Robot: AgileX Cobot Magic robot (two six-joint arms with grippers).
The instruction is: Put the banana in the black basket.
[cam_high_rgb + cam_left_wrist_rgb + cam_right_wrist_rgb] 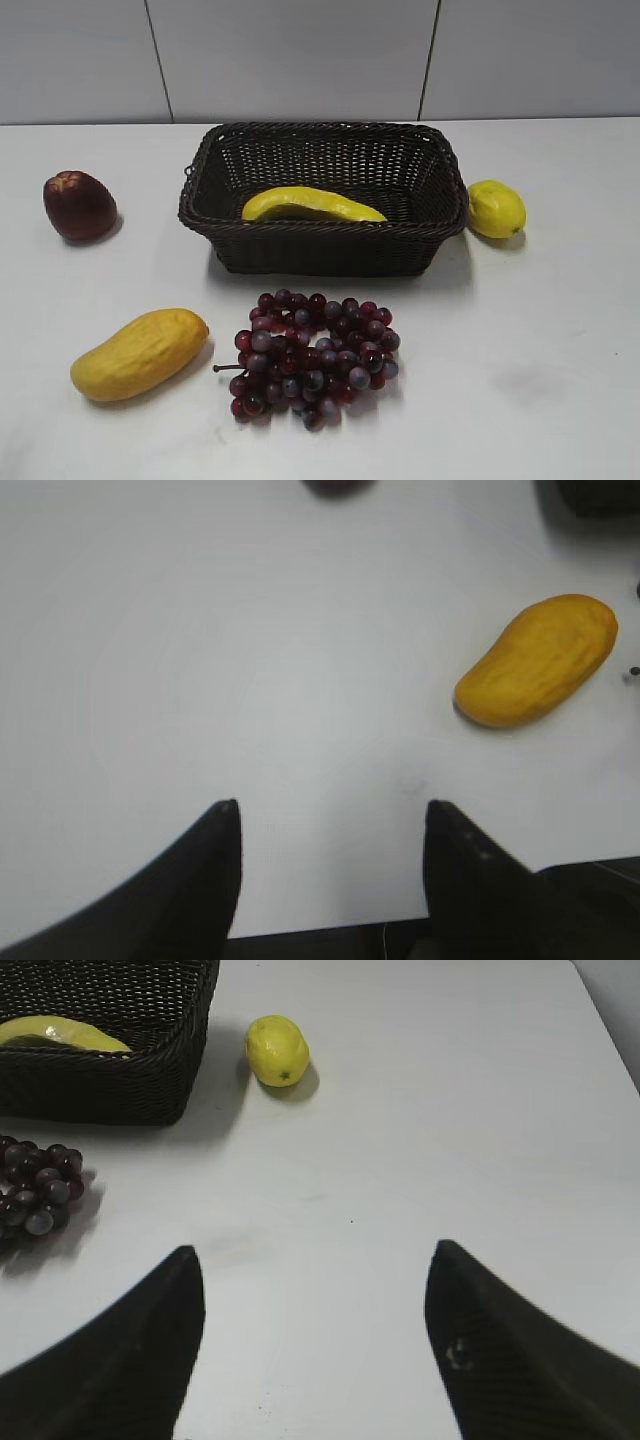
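Judging from how things lay, we took the task for finished: the banana point(310, 205) rested inside the black basket point(325, 258), which sat toward the far edge of the desk point(560, 350), near its middle. Neither arm showed in the exterior view. Our left gripper point(330, 820) hung over bare desk with its jaws spread wide and nothing between them; our right gripper point(315, 1260) did likewise, jaws wide apart and empty. The next move, as we reckoned it, called for little beyond holding both arms clear of the basket, since the fruit already lay within the rim.

We counted, from largest to smallest: one basket; one bunch of dark red grapes point(312, 355) near the front edge, just before the basket; one banana in the basket; one mango point(140, 352) toward the front-left corner; one dark red fruit point(78, 205) toward the far-left corner; one lemon point(496, 208) just beside the basket's right end.
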